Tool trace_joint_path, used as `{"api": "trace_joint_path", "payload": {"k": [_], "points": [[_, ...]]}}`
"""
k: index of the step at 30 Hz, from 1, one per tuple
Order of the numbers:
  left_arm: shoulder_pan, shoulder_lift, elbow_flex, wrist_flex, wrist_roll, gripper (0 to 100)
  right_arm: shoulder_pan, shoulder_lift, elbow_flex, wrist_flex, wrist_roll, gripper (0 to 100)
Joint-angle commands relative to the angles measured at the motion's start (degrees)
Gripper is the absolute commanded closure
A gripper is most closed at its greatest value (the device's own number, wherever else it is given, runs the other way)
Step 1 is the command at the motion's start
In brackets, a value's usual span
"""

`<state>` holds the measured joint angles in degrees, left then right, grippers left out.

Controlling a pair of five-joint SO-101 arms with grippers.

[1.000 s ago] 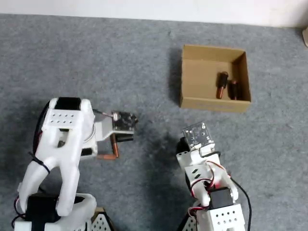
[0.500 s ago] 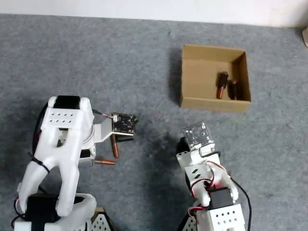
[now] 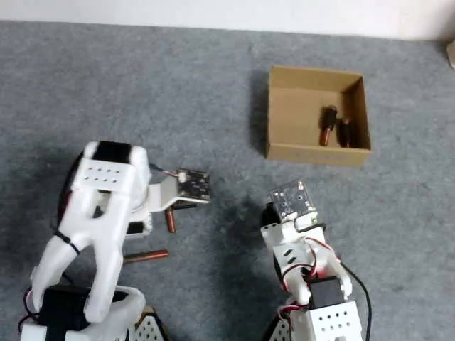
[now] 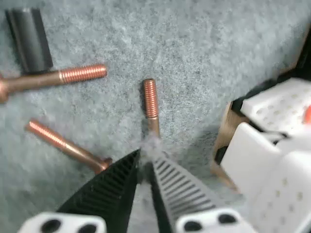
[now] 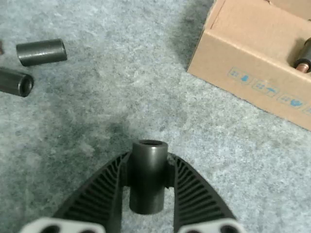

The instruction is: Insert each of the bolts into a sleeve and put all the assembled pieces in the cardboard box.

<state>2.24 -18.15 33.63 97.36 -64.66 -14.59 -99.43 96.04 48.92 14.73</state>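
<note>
Left end effector (image 4: pixel 144 158) nearly shut above bolt, shifts rightward from loose bolt (image 3: pixel 146 255) | right end effector (image 5: pixel 148 162) clamps sleeve (image 5: pixel 146 187) | insertion still to come.

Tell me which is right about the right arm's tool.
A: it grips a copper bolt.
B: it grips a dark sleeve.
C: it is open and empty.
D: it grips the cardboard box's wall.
B: in the right wrist view the right tool is shut on a dark sleeve; the bolt is below the left tool.
</note>
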Motion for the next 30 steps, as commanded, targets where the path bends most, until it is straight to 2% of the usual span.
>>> {"api": "trace_joint_path", "payload": {"k": [1, 5, 12, 19, 21, 30], "points": [[3.8, -0.9, -0.4, -2.9, 25.1, 99, 0.7, 0.2, 3.4, -2.0, -0.1, 99.4], [4.6, -0.9, -0.7, -6.7, 49.6, 99, 0.7, 0.2, 3.4, -2.0, -0.1, 99.4], [11.5, -0.9, -0.6, -6.7, 76.5, 99, 0.7, 0.2, 3.4, -2.0, -0.1, 99.4], [9.4, -0.5, -0.3, -6.9, 105.4, 99, 0.7, 0.2, 3.4, -2.0, -0.1, 99.4], [7.2, -0.5, 0.2, -7.1, 108.4, 99, 0.7, 0.2, 3.4, -2.0, -0.1, 99.4], [-6.2, -0.4, 6.9, -9.2, 107.6, 99, 1.7, 0.2, 3.4, -2.1, -0.1, 99.4]]}}
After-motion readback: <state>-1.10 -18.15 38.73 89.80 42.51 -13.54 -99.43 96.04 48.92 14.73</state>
